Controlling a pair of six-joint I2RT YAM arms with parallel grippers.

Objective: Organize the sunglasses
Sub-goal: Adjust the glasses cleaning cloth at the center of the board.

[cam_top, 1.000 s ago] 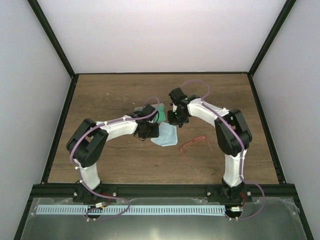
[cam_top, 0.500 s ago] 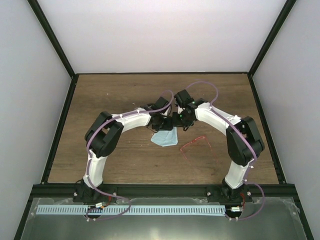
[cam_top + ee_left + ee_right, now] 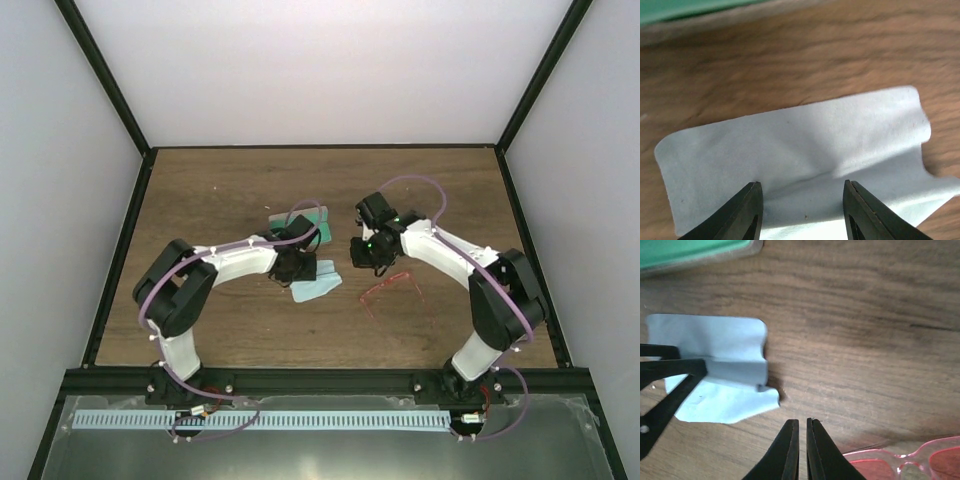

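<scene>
1. From above, we see the sunglasses (image 3: 392, 288) lying on the bench (image 3: 220, 200), right of centre. The right jaws hang over the wood near them, on their far-left side. The left jaws sit at the left edge of a light-blue cloth (image 3: 318, 290). A green-lined case (image 3: 312, 218) lies just behind them.
2. In the left wrist view, the left jaws stand partly apart over the cloth (image 3: 790, 145), with a raised fold running between them. They are not closed on it, and we cannot tell whether their tips press on it.
3. In the right wrist view, the right jaws are all but closed, with only a thin slit between them. They hold nothing and point at bare wood. The sunglasses (image 3: 905, 460) lie at the lower right, near the tips but apart from them.
</scene>
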